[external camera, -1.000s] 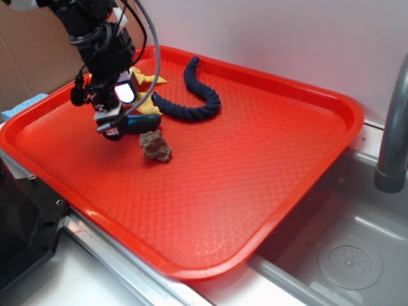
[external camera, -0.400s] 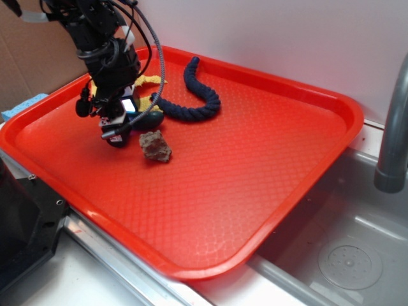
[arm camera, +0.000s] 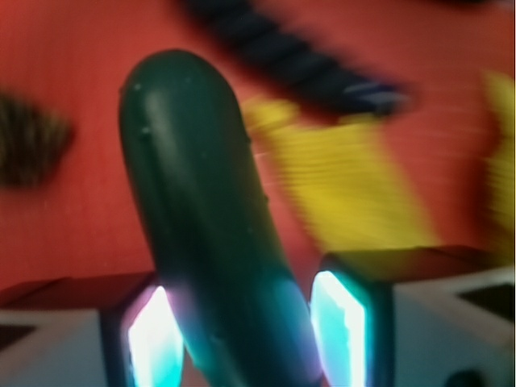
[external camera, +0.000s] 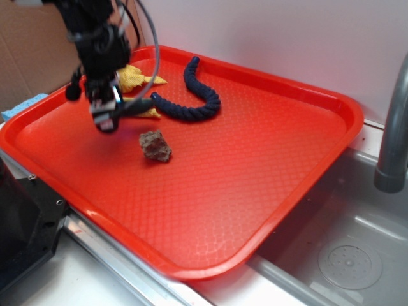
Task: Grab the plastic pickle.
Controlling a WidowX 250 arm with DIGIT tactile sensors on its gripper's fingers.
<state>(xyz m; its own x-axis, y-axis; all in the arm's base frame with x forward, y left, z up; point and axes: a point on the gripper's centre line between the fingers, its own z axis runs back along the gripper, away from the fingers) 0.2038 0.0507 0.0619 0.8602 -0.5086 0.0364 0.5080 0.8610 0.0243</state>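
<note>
The plastic pickle [arm camera: 201, 218] is a glossy dark green oblong held between my gripper's two lit fingers [arm camera: 339, 330]; its rounded end sticks out ahead of them. In the exterior view my gripper [external camera: 107, 118] hangs above the left part of the red tray [external camera: 268, 159]. It is shut on the pickle [external camera: 137, 105], which juts out to the right, clear of the tray floor.
A dark blue twisted rope [external camera: 191, 95] curves at the tray's back. A yellow cloth [external camera: 134, 78] lies behind my gripper, and a brown-grey rock [external camera: 155, 146] sits just to its front right. A sink [external camera: 350, 255] and faucet [external camera: 392, 127] are on the right.
My gripper has risen from the tray floor with the pickle in it and shifted slightly back and left. The rock and rope have not moved.
</note>
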